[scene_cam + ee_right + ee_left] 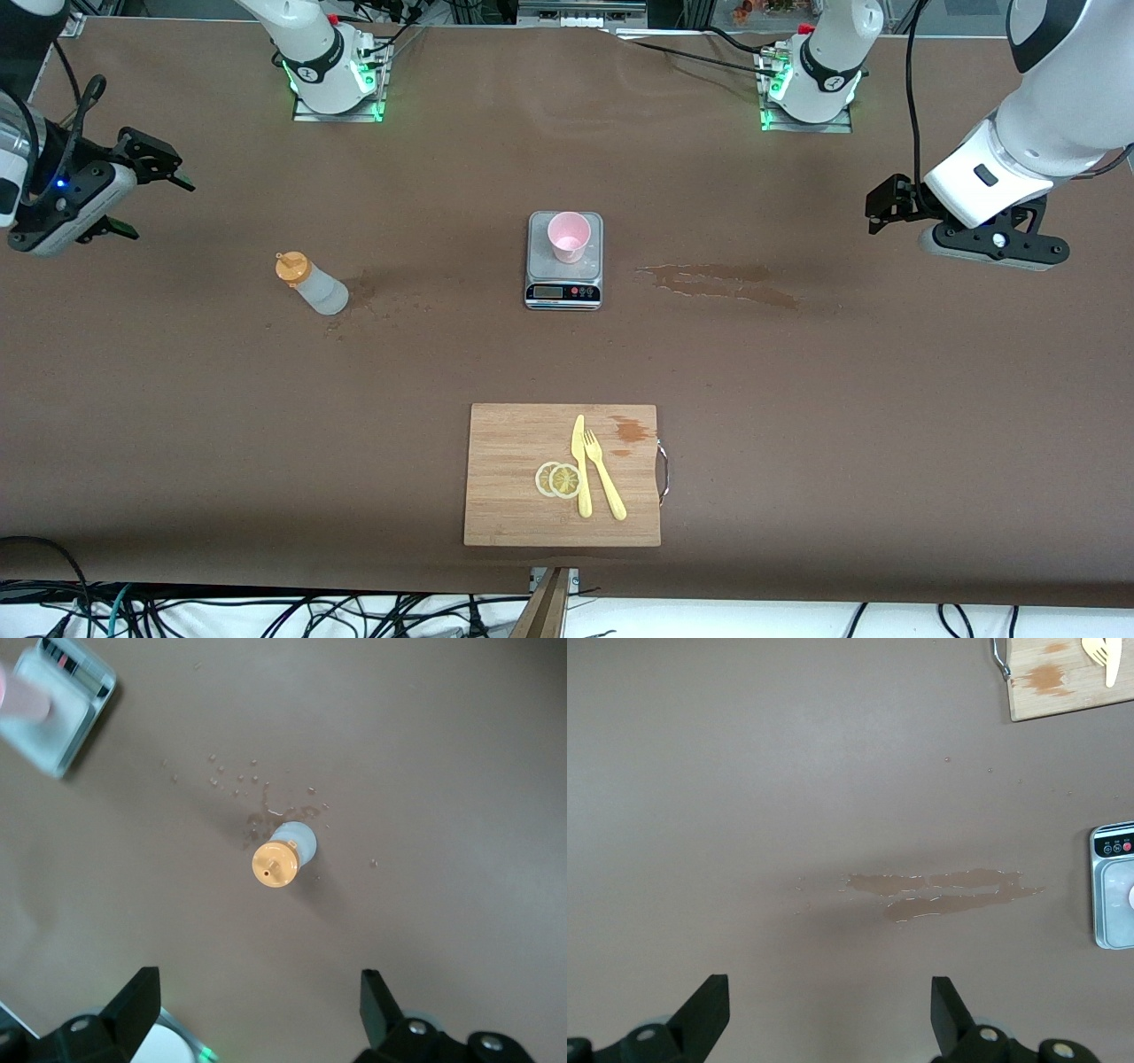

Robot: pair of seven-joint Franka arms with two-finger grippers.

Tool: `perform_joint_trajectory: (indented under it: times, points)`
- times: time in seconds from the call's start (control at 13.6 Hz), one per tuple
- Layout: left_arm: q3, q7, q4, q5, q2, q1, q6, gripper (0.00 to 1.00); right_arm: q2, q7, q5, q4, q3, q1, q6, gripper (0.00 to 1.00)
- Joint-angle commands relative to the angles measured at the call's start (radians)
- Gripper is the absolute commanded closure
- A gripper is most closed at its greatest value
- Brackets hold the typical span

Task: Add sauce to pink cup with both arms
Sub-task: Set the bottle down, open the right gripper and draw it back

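Observation:
The sauce bottle (310,282), whitish with an orange cap, stands upright on the brown table toward the right arm's end. It also shows in the right wrist view (282,855). The pink cup (568,236) sits on a silver scale (564,266) at mid-table, and shows at the edge of the right wrist view (18,695). My right gripper (158,206) is open and empty, in the air apart from the bottle; its open fingers (133,1001) frame bare table. My left gripper (881,208) is open and empty over the left arm's end of the table, well apart from the cup.
A wooden cutting board (532,505) lies nearer the front camera, with lemon slices (558,479), a yellow knife (581,470) and a fork (604,478) on it. A wet brown spill (718,282) lies between the scale and the left gripper. Small drops (368,288) lie by the bottle.

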State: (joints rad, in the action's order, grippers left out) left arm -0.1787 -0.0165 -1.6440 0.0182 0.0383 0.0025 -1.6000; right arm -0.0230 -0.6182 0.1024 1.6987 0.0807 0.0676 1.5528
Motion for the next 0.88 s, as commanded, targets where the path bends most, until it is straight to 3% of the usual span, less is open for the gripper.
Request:
perform_joint_trajectory:
  times: [0.0, 0.22, 0.81]
  points:
    - [0.001, -0.008, 0.020, -0.015, 0.009, -0.002, 0.003, 0.00, -0.049, 0.243, -0.030, 0.006, -0.013, -0.011, -0.016, 0.00]
    - [0.001, -0.008, 0.020, -0.015, 0.009, -0.002, 0.003, 0.00, -0.086, 0.422, -0.098, 0.007, -0.035, -0.011, -0.039, 0.00]
    - [0.002, -0.010, 0.020, -0.017, 0.009, -0.002, 0.003, 0.00, -0.101, 0.445, -0.109, 0.004, -0.032, -0.015, -0.037, 0.00]
